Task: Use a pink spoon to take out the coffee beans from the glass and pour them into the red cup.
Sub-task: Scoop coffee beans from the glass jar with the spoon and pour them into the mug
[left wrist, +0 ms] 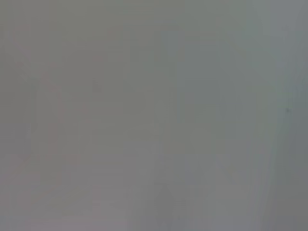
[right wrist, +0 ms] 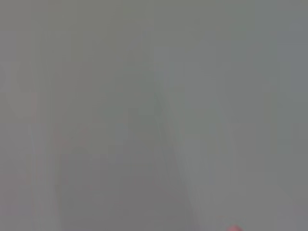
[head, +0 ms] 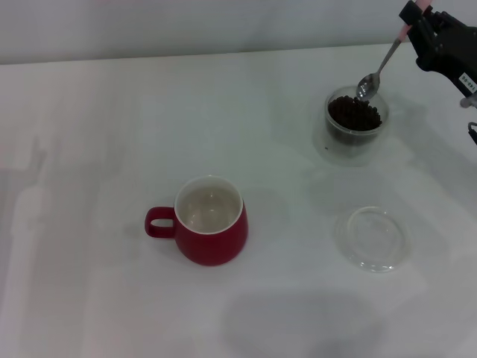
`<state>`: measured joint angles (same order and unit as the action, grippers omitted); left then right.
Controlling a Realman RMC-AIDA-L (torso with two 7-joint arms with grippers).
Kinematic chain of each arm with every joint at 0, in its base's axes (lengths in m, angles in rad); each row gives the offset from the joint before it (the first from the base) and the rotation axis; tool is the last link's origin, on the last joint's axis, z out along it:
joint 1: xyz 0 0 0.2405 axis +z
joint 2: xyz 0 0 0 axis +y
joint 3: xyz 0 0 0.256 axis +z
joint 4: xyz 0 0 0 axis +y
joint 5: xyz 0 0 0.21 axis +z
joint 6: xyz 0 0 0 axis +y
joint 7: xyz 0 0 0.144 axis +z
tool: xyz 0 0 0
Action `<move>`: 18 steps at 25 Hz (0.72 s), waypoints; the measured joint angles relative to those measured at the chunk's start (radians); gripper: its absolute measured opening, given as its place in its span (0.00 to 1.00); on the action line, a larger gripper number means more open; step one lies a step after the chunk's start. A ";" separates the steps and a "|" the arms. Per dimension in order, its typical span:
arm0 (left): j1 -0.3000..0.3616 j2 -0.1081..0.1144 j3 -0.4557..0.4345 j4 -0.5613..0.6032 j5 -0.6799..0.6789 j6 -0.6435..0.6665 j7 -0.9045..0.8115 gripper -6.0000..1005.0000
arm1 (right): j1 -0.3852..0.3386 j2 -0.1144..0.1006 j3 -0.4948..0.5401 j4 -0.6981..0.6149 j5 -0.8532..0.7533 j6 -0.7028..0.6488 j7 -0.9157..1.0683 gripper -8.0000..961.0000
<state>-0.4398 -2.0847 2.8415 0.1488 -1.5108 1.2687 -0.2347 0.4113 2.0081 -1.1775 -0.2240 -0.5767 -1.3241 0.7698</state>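
Observation:
In the head view the glass [head: 355, 125] stands at the back right of the table, filled with dark coffee beans [head: 355, 113]. My right gripper [head: 414, 28] is at the top right corner, shut on the pink handle of the pink spoon [head: 381, 66]. The spoon slants down toward the glass, its metal bowl at the far rim just over the beans. The red cup [head: 211, 221] sits near the middle, white inside, holding nothing visible, its handle pointing left. The left gripper is out of view. A small pink speck at the edge of the right wrist view is all that shows there.
A flat clear round dish [head: 371, 238] lies on the white table [head: 89, 149] in front of the glass, to the right of the red cup. The left wrist view shows only a blank grey surface.

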 joint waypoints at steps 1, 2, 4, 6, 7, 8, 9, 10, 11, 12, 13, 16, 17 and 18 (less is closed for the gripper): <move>-0.001 0.000 0.000 0.000 0.000 -0.003 0.000 0.89 | -0.001 0.000 0.000 0.000 0.000 -0.006 -0.017 0.19; -0.002 0.000 0.000 0.000 0.000 -0.004 0.000 0.89 | -0.001 0.000 -0.001 0.001 -0.001 -0.008 -0.043 0.19; -0.003 0.001 0.000 0.000 0.000 -0.007 0.000 0.89 | 0.002 0.000 -0.008 0.004 -0.003 -0.002 -0.092 0.19; -0.006 0.001 0.000 0.000 0.000 -0.013 0.000 0.89 | 0.008 0.000 -0.014 0.006 -0.004 0.017 -0.133 0.19; -0.008 0.001 0.000 0.000 0.001 -0.018 0.000 0.89 | 0.011 0.000 -0.016 0.009 -0.004 0.025 -0.146 0.19; -0.010 0.001 0.000 0.001 0.003 -0.023 0.000 0.89 | 0.014 0.001 -0.019 0.011 -0.004 0.032 -0.154 0.19; -0.012 0.001 0.000 0.001 0.005 -0.027 0.000 0.89 | 0.016 0.001 -0.022 0.013 -0.004 0.037 -0.157 0.19; -0.014 0.001 -0.001 0.001 0.009 -0.030 0.000 0.89 | 0.018 0.002 -0.028 0.014 -0.004 0.048 -0.161 0.19; -0.014 0.001 -0.001 0.001 0.009 -0.031 0.000 0.89 | 0.019 0.002 -0.036 0.014 -0.004 0.065 -0.167 0.19; -0.015 0.002 -0.001 0.001 0.010 -0.032 0.000 0.89 | 0.022 0.002 -0.044 0.014 -0.003 0.086 -0.176 0.19; -0.016 0.002 -0.001 0.001 0.010 -0.033 0.000 0.89 | 0.024 0.002 -0.049 0.014 -0.003 0.100 -0.182 0.20; -0.021 0.002 -0.001 0.002 0.011 -0.038 0.000 0.89 | 0.030 0.003 -0.057 0.014 -0.002 0.119 -0.187 0.20; -0.023 0.002 -0.001 0.002 0.011 -0.039 0.000 0.89 | 0.030 0.003 -0.061 0.015 -0.001 0.120 -0.187 0.20; -0.025 0.002 -0.001 0.002 0.011 -0.040 0.000 0.89 | 0.031 0.004 -0.065 0.017 0.000 0.121 -0.187 0.20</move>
<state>-0.4645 -2.0823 2.8409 0.1504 -1.5002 1.2291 -0.2348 0.4421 2.0117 -1.2422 -0.2075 -0.5765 -1.2036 0.5827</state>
